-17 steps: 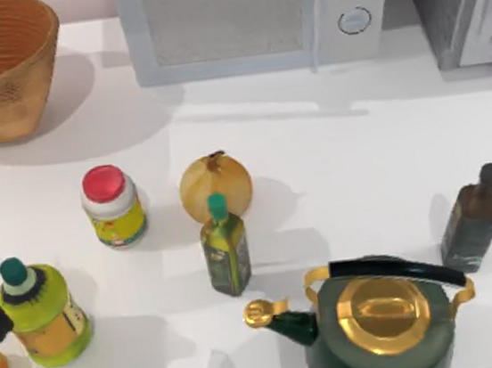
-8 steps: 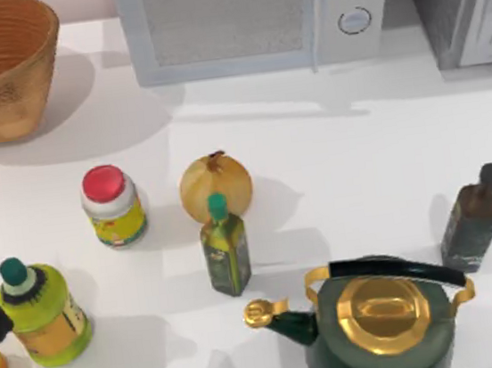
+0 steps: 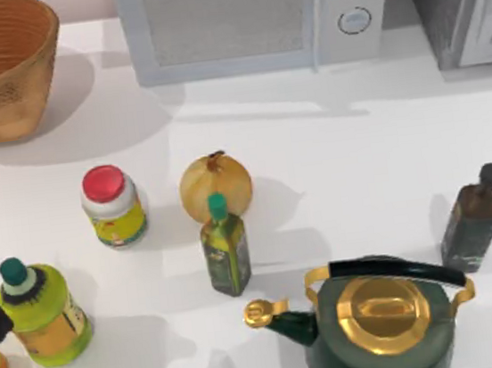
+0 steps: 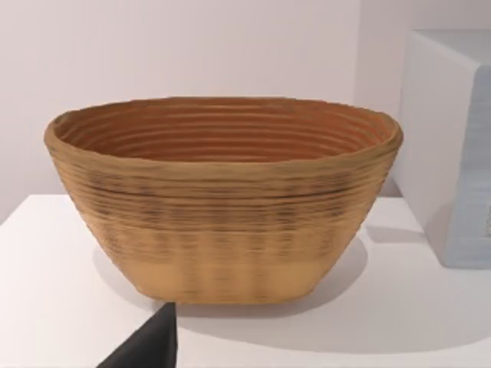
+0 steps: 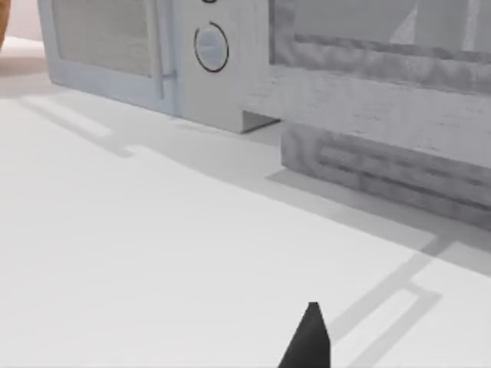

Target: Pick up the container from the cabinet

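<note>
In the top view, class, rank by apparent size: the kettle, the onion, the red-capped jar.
1. Kettle, clearly largest.
2. Onion and red-capped jar look alike in size; no firm ranking between them.

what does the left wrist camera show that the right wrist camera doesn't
Left wrist view alone: the whole woven basket standing upright on the table, with its ribbed inside visible. Right wrist view alone: the cabinet, its pale framed door shut, and a round knob on the microwave. Both share the white table, part of the microwave, and a dark fingertip at the edge of the picture.
</note>
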You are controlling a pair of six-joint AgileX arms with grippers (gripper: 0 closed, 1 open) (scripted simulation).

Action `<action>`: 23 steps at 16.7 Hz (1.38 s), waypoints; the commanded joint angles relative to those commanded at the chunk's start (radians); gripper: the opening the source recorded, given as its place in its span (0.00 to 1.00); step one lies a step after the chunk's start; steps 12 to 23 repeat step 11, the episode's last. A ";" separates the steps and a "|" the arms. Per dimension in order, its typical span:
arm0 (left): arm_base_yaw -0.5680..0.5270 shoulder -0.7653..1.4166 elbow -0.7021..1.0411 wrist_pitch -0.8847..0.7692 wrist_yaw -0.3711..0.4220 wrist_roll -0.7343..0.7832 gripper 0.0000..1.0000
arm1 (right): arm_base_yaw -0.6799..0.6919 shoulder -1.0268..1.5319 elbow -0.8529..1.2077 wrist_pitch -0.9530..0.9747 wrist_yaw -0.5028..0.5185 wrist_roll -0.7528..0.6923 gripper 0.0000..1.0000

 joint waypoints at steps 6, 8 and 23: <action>0.000 0.000 0.000 0.000 0.000 0.000 1.00 | 0.000 0.000 0.000 0.000 0.000 0.000 1.00; 0.000 0.000 0.000 0.000 0.000 0.000 1.00 | 0.000 0.000 0.000 0.000 0.000 0.000 1.00; 0.000 0.000 0.000 0.000 0.000 0.000 1.00 | 0.000 0.000 0.000 0.000 0.000 0.000 1.00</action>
